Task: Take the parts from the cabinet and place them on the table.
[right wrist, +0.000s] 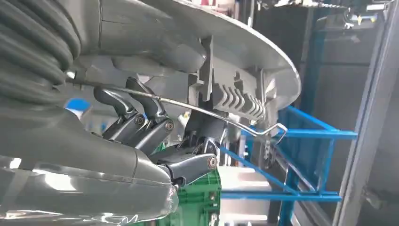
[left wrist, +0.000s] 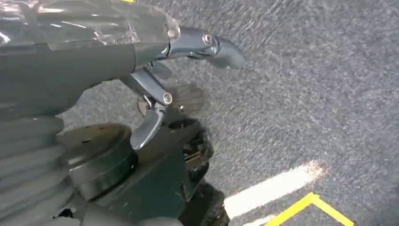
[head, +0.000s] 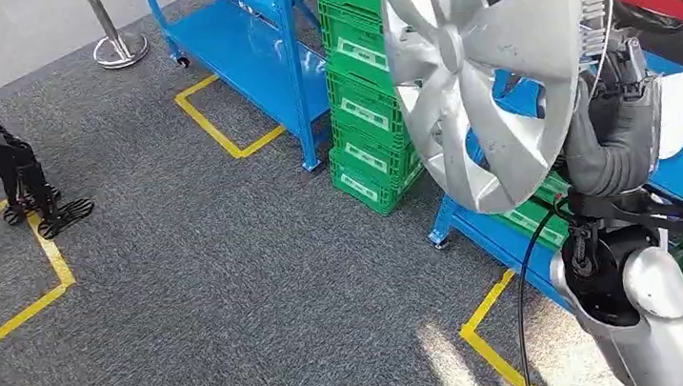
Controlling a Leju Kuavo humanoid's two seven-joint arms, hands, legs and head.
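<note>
Grey carpet floor (head: 232, 281) (yellow-taped) bears stacked green crates (head: 362, 105).

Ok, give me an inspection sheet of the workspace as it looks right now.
Surface: grey carpet floor with yellow tape lines; table not seen.
Job's things: silver wheel cover held up in front of the blue shelving.
Clutter: stack of green crates on the floor.
Hands: right hand grips the wheel cover's edge; left hand holds nothing, fingers apart.
Cables: black cable hanging beside the right arm.
Surroundings: blue shelf rack, metal stanchion base.
</note>
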